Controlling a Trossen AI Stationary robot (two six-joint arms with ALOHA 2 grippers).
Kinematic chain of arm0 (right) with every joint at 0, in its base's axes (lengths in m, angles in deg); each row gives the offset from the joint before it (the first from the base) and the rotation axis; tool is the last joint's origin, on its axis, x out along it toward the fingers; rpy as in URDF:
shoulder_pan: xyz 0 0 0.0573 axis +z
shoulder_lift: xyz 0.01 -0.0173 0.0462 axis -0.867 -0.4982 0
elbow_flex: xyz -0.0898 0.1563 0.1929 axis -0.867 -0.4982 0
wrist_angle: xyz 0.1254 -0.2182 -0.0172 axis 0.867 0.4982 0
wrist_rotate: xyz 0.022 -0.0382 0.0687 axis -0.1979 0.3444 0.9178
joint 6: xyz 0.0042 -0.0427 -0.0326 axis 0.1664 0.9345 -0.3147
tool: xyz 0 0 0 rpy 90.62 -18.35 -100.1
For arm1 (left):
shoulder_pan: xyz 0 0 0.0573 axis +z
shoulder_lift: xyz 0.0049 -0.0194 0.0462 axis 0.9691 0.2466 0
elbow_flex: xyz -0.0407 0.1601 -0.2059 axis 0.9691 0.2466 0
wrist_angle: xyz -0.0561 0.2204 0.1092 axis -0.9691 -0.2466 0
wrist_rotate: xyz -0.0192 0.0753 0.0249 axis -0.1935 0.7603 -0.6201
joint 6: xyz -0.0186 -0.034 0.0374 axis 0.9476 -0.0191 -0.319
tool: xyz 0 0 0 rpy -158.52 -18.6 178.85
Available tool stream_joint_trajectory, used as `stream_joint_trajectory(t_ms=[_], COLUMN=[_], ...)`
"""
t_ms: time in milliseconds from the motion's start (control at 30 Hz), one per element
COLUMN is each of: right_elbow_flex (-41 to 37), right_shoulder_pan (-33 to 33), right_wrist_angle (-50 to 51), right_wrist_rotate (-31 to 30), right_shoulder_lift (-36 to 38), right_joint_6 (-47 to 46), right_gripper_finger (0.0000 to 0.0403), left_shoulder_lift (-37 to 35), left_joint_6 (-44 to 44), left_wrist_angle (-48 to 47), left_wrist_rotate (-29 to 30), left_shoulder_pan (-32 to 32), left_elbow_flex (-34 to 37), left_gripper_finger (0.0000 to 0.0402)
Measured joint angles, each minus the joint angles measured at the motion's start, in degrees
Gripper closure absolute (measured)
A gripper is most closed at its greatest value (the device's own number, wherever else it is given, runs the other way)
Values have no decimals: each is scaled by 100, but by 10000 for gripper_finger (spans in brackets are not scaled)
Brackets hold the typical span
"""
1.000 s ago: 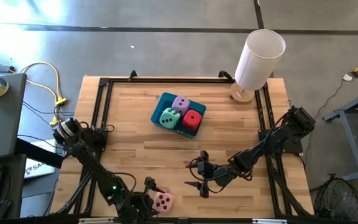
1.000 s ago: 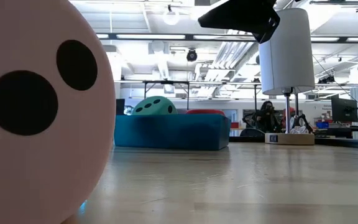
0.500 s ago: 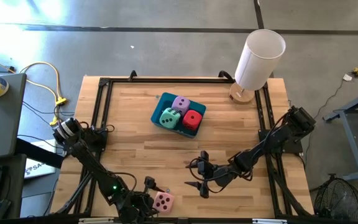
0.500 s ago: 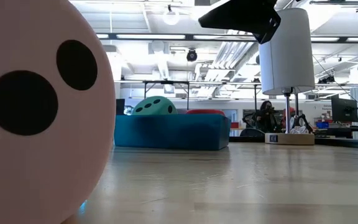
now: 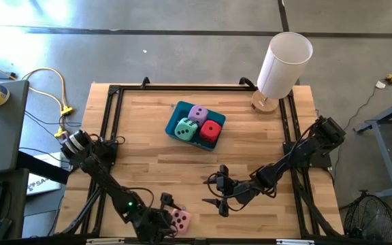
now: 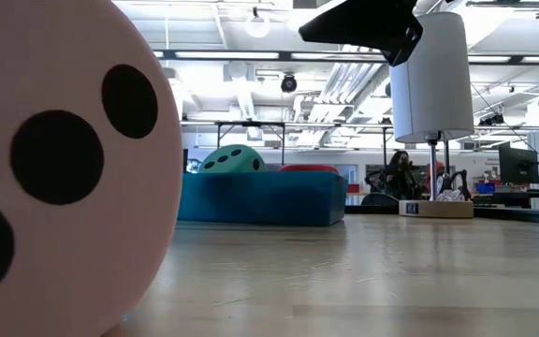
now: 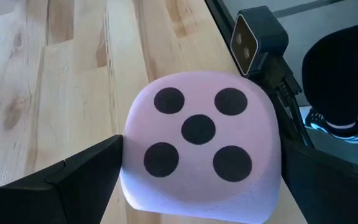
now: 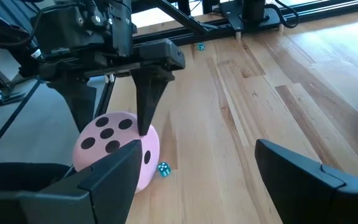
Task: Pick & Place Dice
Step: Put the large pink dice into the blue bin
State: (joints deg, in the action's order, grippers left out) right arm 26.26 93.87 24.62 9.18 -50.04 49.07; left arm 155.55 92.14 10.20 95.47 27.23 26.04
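The pink die (image 5: 180,219) stands on the table by its near edge, five-pip face up (image 7: 199,129), and fills the left of the low view (image 6: 64,187). My left gripper (image 5: 169,212) (image 7: 202,146) is down over it, a finger on either side. The lilac (image 5: 198,113), mint green (image 5: 186,127) and red (image 5: 211,130) dice sit in the teal tray (image 5: 180,107) at the table's middle. My right gripper (image 5: 213,190) (image 8: 191,186) waits open, right of the pink die and clear of it. My left gripper is open around the pink die, not gripping it, with one finger beside each of two opposite side faces (image 7: 124,163) (image 7: 279,163). The fingers (image 8: 146,112) come from above, pointing down. The die stands upright on the table with its five-pip face up.
A white cylinder on a wooden base (image 5: 284,61) stands at the far right corner. A black rail frame (image 5: 107,122) runs round the table. A tiny blue die (image 8: 163,169) lies beside the pink one. The low-view camera (image 7: 252,37) sits just on the near side of the pink die.
My left gripper has edged closer onto the pink die. The die has shifted and turned a little on the table: in the low view its pips have moved right and down. My right arm has kept still.
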Motion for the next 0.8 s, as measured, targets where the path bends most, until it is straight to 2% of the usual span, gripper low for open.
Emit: stream_joint_trajectory(t_ms=[600,800], right_elbow_flex=[1,0], right_shoulder_pan=[0,0], right_wrist_angle=[13,13], right_wrist_rotate=[1,0], right_shoulder_lift=[0,-2], right_joint_6=[0,0], right_gripper_finger=[98,98], left_shoulder_lift=[40,40], left_joint_6=[103,106], left_wrist_angle=[11,-17], left_wrist_rotate=[-283,-542], left_shoulder_pan=[129,243], left_elbow_flex=[-5,12], left_gripper_finger=[1,1])
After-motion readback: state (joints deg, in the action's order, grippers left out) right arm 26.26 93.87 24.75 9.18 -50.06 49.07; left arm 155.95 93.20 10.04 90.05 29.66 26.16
